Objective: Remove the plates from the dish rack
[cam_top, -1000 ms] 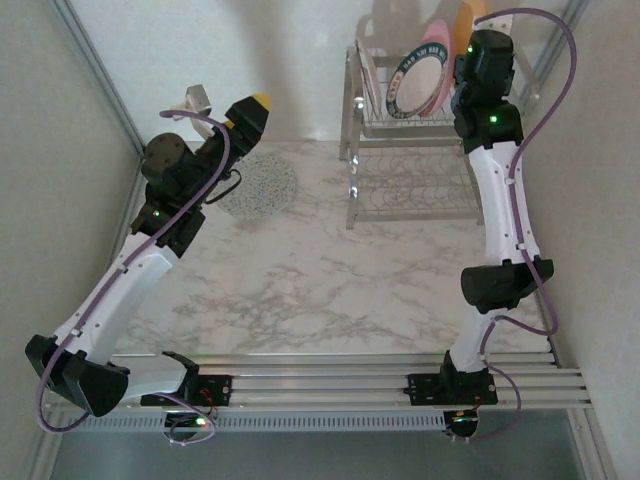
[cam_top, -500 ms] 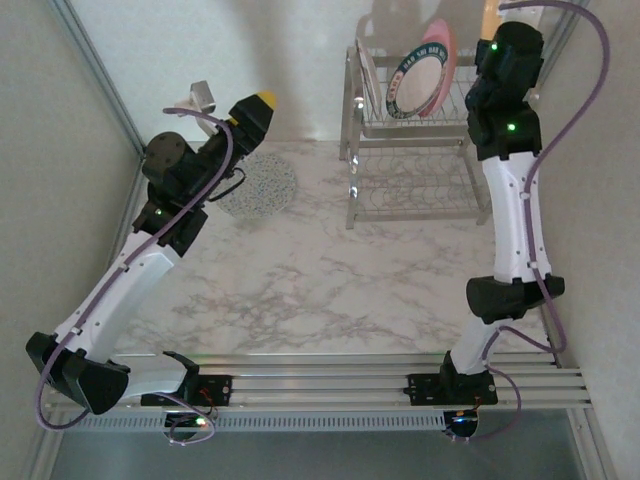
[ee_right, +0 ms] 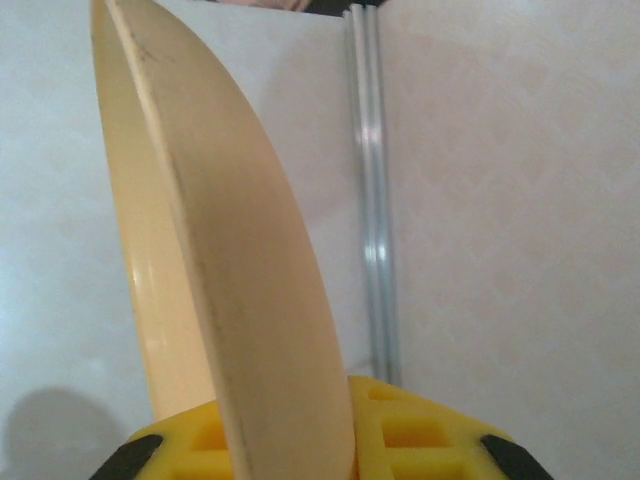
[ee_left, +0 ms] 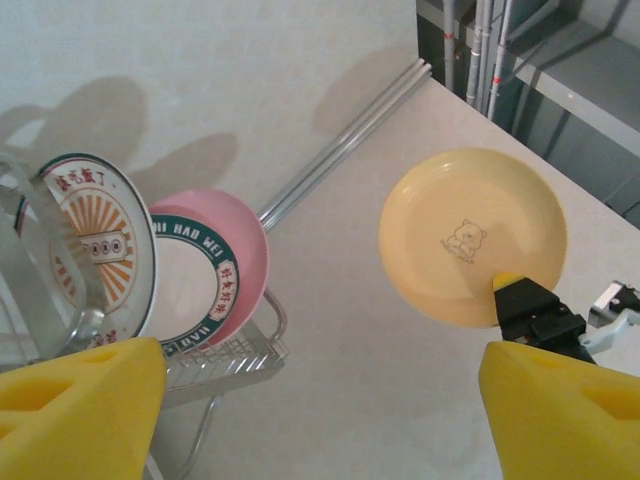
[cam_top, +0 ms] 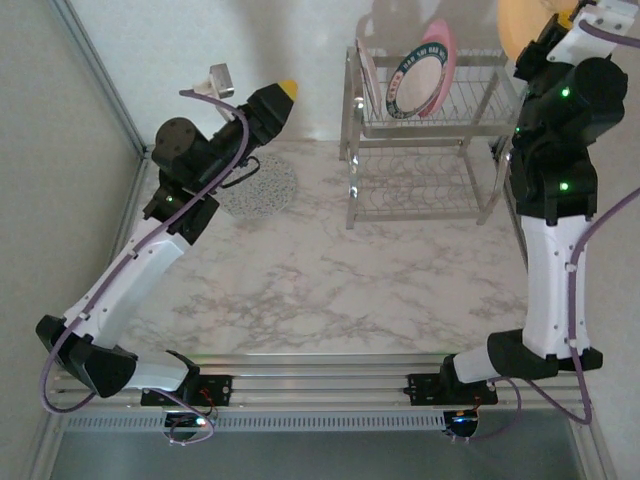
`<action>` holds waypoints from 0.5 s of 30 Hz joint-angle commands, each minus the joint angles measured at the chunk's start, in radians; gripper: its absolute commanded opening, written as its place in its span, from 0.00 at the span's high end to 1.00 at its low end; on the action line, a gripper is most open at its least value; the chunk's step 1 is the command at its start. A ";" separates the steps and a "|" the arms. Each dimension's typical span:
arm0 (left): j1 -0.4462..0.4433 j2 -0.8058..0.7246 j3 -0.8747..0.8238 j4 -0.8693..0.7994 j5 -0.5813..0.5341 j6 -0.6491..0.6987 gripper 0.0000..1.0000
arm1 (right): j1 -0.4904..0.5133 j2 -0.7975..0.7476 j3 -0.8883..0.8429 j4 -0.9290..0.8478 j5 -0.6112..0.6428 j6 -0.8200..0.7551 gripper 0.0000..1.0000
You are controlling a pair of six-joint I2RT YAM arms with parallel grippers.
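My right gripper [ee_right: 290,430] is shut on the rim of a tan-orange plate [ee_right: 230,260], held on edge high in the air right of the dish rack [cam_top: 420,150]. In the left wrist view that plate [ee_left: 472,235] faces the camera, with a small bear print. The rack's upper basket [ee_left: 220,360] holds a pink plate [ee_left: 240,240], a white plate with a dark teal rim [cam_top: 418,85] and a white plate with red lettering and an orange centre [ee_left: 95,230]. A grey-speckled plate [cam_top: 262,185] lies flat on the table. My left gripper [cam_top: 280,95] hangs open above it, nothing between its fingers [ee_left: 80,410].
The marble tabletop [cam_top: 330,280] spreads in front of the rack. Walls close in the left, back and right sides. The rack's lower tier [cam_top: 415,195] holds nothing that I can see. A metal rail [cam_top: 330,375] runs along the near edge by the arm bases.
My right arm has lifted the tan-orange plate up and to the right, out of the rack. The left arm has shifted slightly right, its gripper still open.
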 commanded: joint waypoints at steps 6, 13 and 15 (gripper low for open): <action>-0.028 0.066 0.100 0.005 0.070 0.029 0.18 | 0.006 -0.065 -0.112 0.043 -0.459 0.391 1.00; -0.041 0.125 0.169 -0.057 0.078 0.041 0.16 | 0.030 -0.021 -0.168 0.042 -0.700 0.713 1.00; -0.041 0.132 0.173 -0.066 0.075 0.043 0.16 | 0.053 -0.011 -0.184 0.054 -0.734 0.747 1.00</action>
